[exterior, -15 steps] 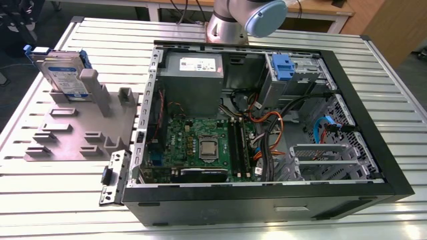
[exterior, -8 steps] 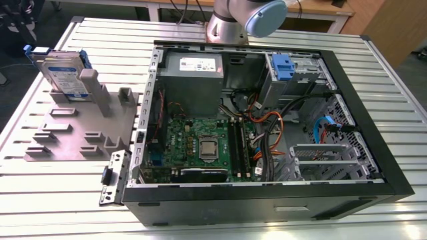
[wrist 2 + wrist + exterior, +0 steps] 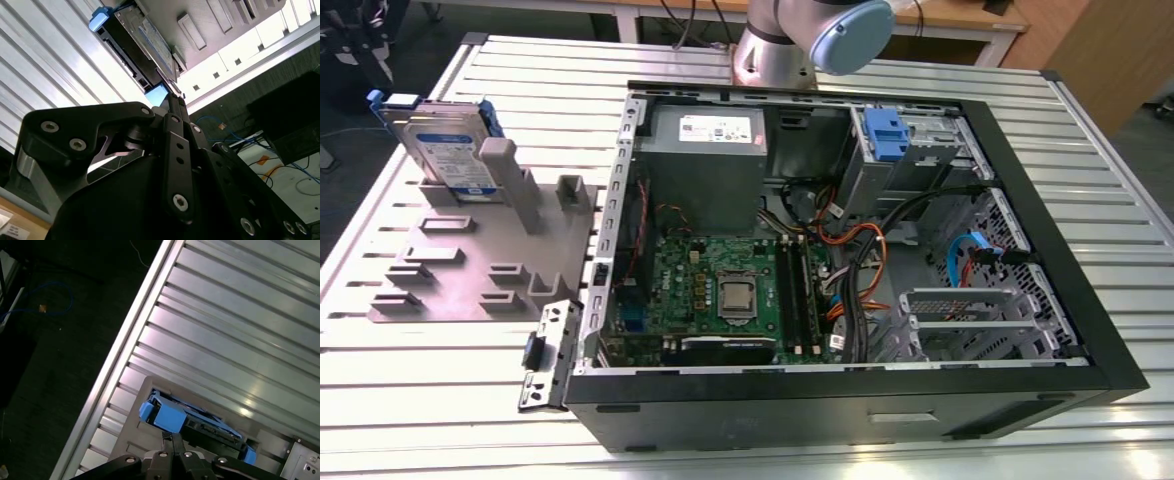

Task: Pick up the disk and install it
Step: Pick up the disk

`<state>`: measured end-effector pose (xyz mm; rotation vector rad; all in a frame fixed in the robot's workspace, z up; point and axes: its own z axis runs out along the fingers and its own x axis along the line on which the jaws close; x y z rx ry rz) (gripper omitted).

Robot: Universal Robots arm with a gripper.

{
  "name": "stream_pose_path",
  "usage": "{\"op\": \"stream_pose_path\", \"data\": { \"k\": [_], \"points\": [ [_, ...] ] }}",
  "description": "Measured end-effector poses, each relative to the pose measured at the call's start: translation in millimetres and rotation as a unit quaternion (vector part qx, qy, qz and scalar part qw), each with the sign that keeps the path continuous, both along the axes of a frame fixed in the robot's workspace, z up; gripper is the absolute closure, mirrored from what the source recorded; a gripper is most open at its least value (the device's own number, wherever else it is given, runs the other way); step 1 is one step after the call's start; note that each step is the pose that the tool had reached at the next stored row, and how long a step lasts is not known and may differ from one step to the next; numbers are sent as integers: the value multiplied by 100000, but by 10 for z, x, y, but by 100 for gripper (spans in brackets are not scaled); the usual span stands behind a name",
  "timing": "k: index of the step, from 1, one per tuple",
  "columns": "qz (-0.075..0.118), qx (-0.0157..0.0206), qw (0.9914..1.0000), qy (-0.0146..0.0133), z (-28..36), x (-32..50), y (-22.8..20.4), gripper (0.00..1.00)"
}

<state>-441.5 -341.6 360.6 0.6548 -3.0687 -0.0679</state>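
Observation:
The disk (image 3: 447, 145) stands upright on its edge in the grey slotted tray (image 3: 467, 270) at the exterior view's left, its white-and-blue label facing the front and its blue frame showing at the ends. In both wrist views my gripper (image 3: 172, 440) (image 3: 170, 97) looks shut with nothing in it. It hangs apart from the disk (image 3: 195, 420) (image 3: 150, 42), with its fingertips pointing toward the disk's blue-framed edge. The tray (image 3: 210, 20) lies under the disk.
An open black computer case (image 3: 854, 230) lies on the slatted metal table (image 3: 400, 400), with a blue-tabbed drive bay (image 3: 887, 135) at its back right and a grey power supply (image 3: 707, 165). The arm (image 3: 814, 35) rises behind the case. Floor cables (image 3: 40, 305) lie beyond the table edge.

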Motion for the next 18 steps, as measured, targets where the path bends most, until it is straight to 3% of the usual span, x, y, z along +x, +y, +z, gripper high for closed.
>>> {"op": "stream_pose_path", "data": {
  "k": [13, 18],
  "points": [
    [176, -1, 100000, 1, 0, 0, 0, 89],
    [1197, -1, 99993, 1, 0, 0, 0, 89]
  ]
}}
